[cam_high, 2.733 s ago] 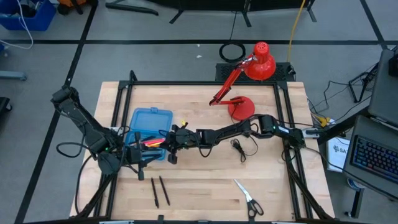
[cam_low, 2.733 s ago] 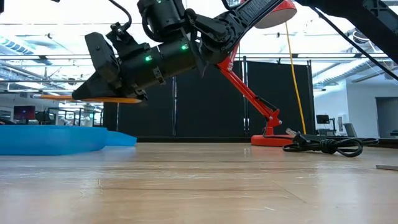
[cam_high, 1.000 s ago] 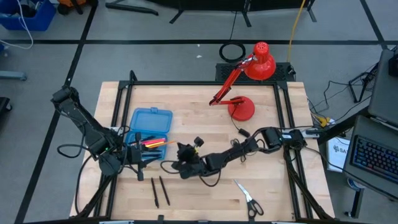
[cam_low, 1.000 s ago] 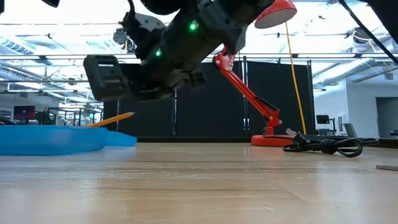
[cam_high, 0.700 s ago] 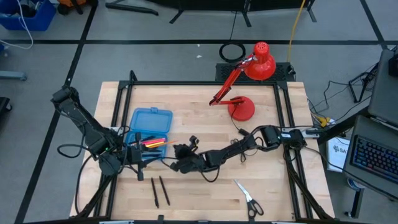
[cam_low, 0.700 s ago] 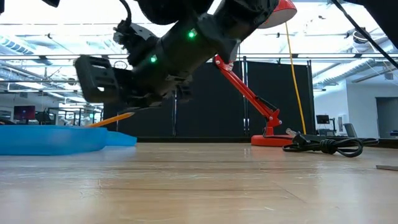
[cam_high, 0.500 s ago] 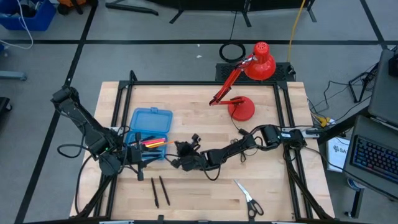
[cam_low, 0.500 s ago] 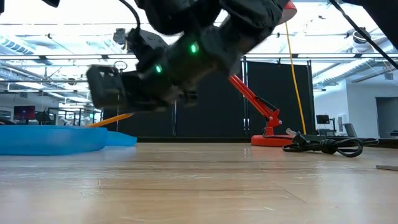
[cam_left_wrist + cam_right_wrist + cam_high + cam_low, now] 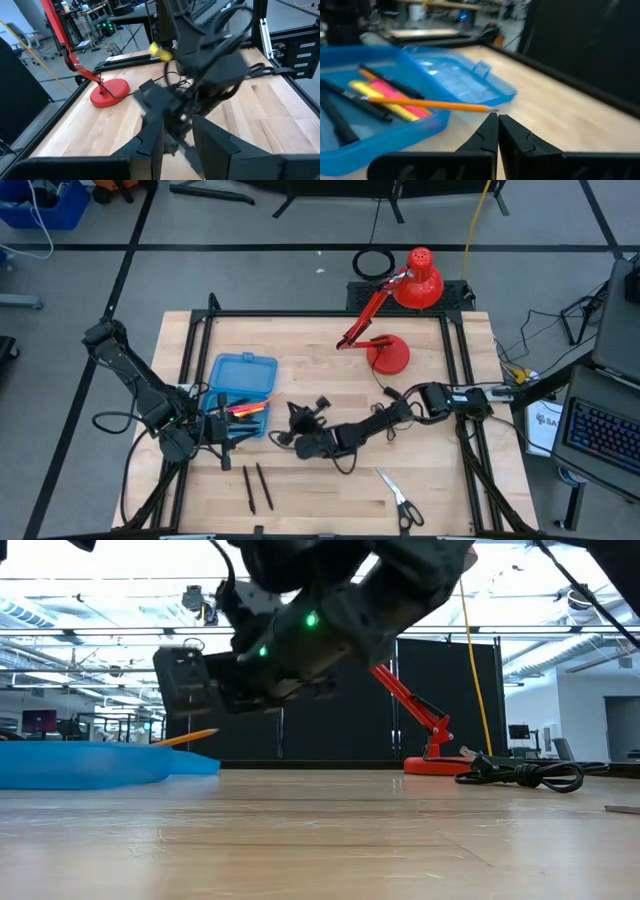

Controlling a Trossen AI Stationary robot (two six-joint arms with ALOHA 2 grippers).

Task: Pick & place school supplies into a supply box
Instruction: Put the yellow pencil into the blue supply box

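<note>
The supply box (image 9: 243,375) lies open at the table's left, a blue case whose tray holds several pens and markers (image 9: 246,410). An orange pencil (image 9: 430,104) rests across the tray's rim (image 9: 395,135), its tip poking out over the table (image 9: 185,737). My right gripper (image 9: 497,122) hangs shut and holding nothing just right of the box (image 9: 283,440), above the table. My left gripper (image 9: 232,435) hovers open over the box's near end, nothing between its fingers (image 9: 177,142). Two black pens (image 9: 257,485) and black-handled scissors (image 9: 400,498) lie near the front edge.
A red desk lamp (image 9: 400,300) stands at the far right, with its black cable (image 9: 385,415) coiled on the wood behind my right arm. Bare wood lies between the black pens and the scissors. A metal frame runs around the table's edges.
My right gripper, which earlier carried the orange pencil level over the box, has drawn back toward the table's near right without it. In the last second it has dipped and turned a little. The pencil now lies tilted on the tray's rim.
</note>
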